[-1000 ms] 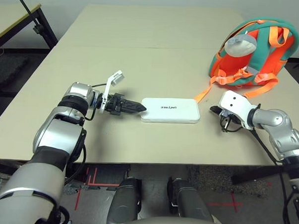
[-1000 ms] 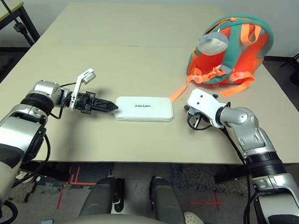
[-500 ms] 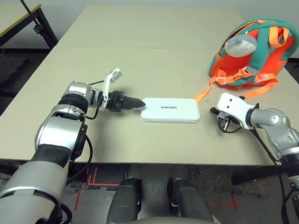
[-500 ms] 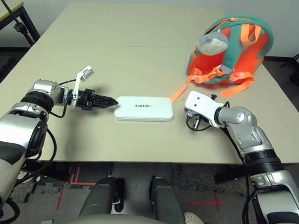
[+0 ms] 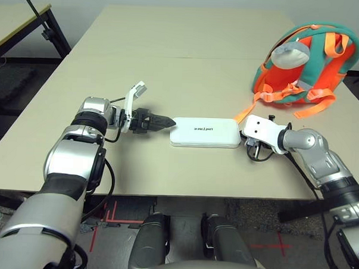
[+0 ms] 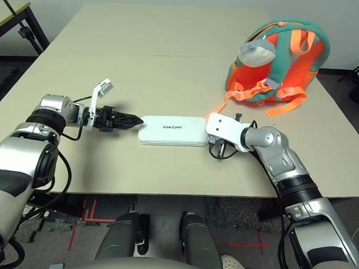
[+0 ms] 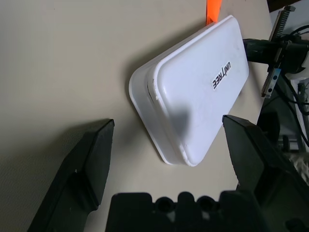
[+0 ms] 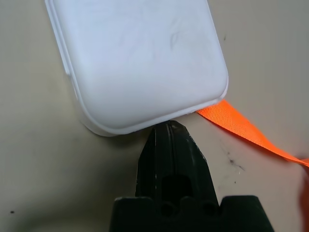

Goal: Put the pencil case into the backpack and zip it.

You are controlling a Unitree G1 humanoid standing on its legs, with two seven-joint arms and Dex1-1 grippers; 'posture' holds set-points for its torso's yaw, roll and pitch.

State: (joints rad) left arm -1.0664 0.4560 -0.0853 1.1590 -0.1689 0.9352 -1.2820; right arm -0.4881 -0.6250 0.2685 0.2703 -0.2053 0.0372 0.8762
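Both forearms are laid low over the table (image 5: 171,62), pointed inward at each other from opposite sides. The left gripper (image 5: 166,121) is held level, aimed at the near-left short end of the pencil case (image 5: 204,132). From the head views its tips appear just beside that end. In the left wrist view its two black fingers (image 7: 84,164) are seen spread wide apart, with the case's end lying ahead between them and nothing grasped.

The right gripper (image 8: 169,140) is brought in from the other side, its white wrist housing (image 5: 263,127) set just beside the case's right short end. In the right wrist view its fingers are seen pressed together into a single black point. That point is placed against the rim of the case's end. Nothing is held between them.

The pencil case is lying flat on the table between the two grippers. Small dark lettering is printed on its lid; in the left wrist view it is read as "UNITREE" (image 7: 221,77).

The backpack (image 5: 305,62) is stood at the far right of the table, well apart from the case. A grey-and-white plush toy (image 5: 288,53) is attached to it. One orange strap (image 5: 245,112) is trailed across the table and is seen touching the case's far right corner. No writing can be read on the backpack.
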